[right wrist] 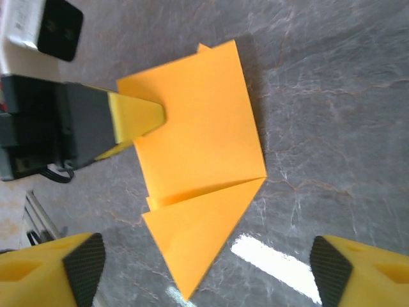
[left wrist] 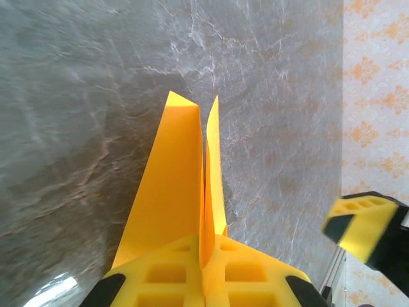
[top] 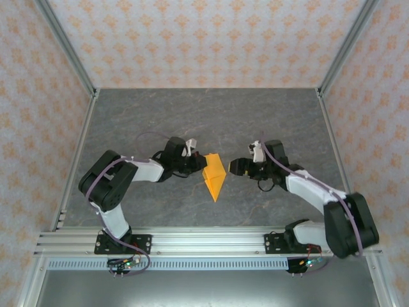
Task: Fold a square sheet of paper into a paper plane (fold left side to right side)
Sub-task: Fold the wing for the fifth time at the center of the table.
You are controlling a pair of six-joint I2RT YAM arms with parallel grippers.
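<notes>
The orange sheet of paper lies at the table's middle, folded into a kite-like shape with its point toward the near edge. My left gripper is shut on the paper's left edge. In the left wrist view the yellow pads pinch a raised flap of the paper. My right gripper stands open just right of the paper, apart from it. In the right wrist view the folded paper lies ahead of my open right gripper, with the left gripper's fingertip on its far edge.
Patterned walls and aluminium posts close in the grey marble-look table on three sides. A ribbed rail carrying both arm bases runs along the near edge.
</notes>
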